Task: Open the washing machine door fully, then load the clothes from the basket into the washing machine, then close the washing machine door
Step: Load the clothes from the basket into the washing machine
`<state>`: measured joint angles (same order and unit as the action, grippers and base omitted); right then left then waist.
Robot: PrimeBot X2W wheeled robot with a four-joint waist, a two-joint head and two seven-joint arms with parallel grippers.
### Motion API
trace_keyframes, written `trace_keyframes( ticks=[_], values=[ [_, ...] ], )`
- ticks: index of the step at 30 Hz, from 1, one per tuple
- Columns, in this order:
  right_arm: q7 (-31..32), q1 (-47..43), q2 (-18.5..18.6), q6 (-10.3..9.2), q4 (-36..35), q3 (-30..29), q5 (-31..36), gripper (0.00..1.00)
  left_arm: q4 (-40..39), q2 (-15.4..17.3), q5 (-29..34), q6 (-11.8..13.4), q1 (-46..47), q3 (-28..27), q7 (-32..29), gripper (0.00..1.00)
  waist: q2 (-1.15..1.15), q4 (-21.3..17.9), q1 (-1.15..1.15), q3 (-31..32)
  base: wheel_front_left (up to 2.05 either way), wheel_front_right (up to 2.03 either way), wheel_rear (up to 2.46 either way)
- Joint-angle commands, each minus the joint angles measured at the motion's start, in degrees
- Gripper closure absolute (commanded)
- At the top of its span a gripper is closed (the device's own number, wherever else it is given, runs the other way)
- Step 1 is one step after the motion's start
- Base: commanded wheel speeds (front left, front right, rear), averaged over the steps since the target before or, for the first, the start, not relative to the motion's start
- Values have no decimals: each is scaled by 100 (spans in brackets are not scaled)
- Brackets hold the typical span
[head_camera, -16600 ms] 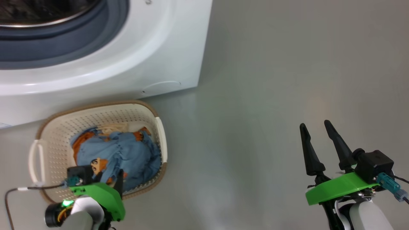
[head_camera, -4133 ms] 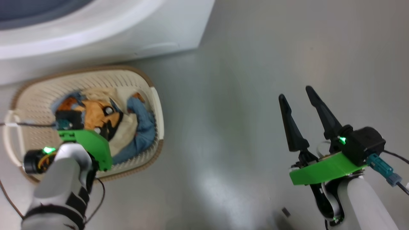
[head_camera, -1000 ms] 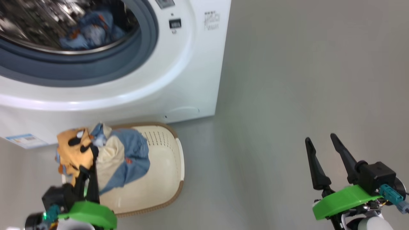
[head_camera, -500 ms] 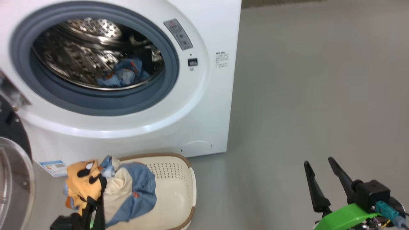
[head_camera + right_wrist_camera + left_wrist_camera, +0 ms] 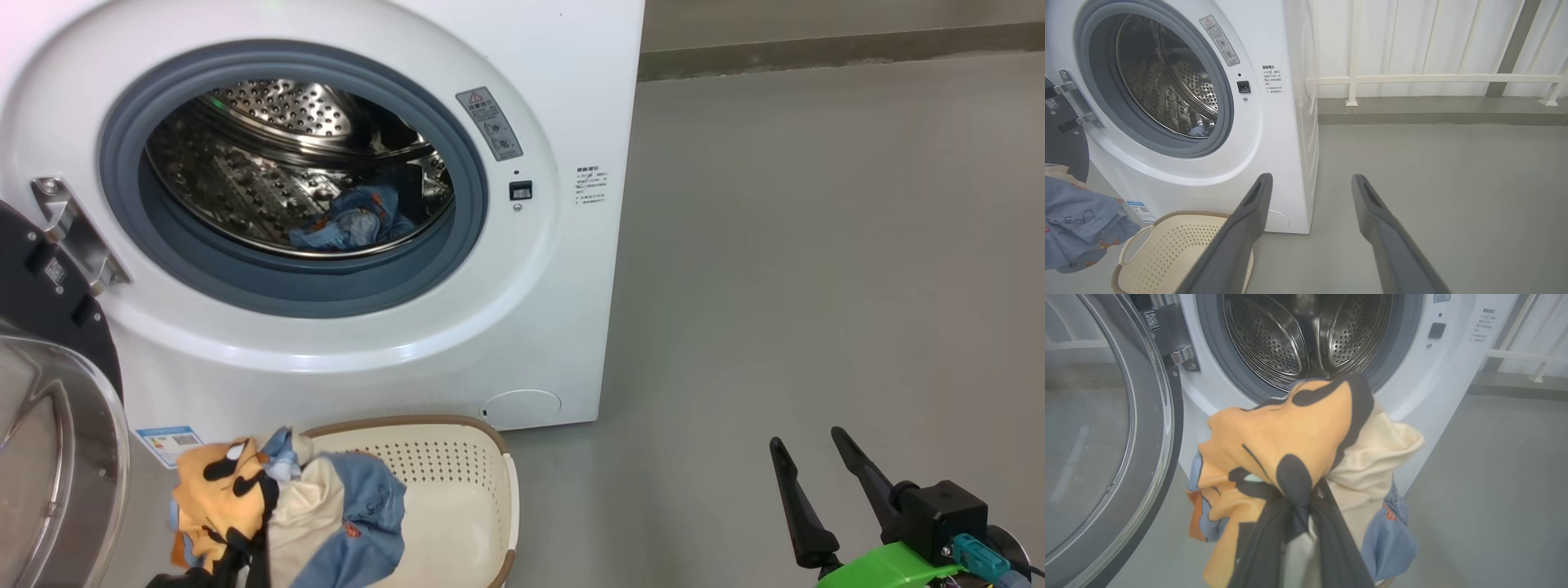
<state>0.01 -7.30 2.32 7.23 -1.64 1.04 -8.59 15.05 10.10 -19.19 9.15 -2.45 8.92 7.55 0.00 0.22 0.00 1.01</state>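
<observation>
Clamps clothes point(image 5: 1290, 433) over basket point(image 5: 441, 469) at open washing machine point(image 5: 571, 122)
Far left, washing machine door point(image 5: 49, 441) swung wide; near left, left gripper point(image 5: 1296, 498) pinching the orange-cream-blue bundle above the basket's left end; another blue garment point(image 5: 351, 224) inside the drum; near right, right gripper point(image 5: 806, 437) splayed, empty

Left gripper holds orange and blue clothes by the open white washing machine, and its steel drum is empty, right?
No: the perforated steel drum is not empty; the head view shows a light blue garment lying in it. The left gripper does hold the orange-and-blue clothes.
</observation>
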Motion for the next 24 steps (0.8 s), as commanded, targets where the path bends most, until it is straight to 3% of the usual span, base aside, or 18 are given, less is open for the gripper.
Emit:
trace_keyframes(
  ticks=[1, 24],
  values=[
    [8, 93, 55, 25, -180, 135, 49, 0, -191, 117, -34, 28, 103, -187, 20, 100, 0, 6, 0, -3, 0, 0, 0],
    [14, 94, 55, 25, -197, 164, -5, 0, -220, 139, -77, 94, 235, -39, -104, 100, 0, 54, 0, -84, 0, 0, 0]
  ],
)
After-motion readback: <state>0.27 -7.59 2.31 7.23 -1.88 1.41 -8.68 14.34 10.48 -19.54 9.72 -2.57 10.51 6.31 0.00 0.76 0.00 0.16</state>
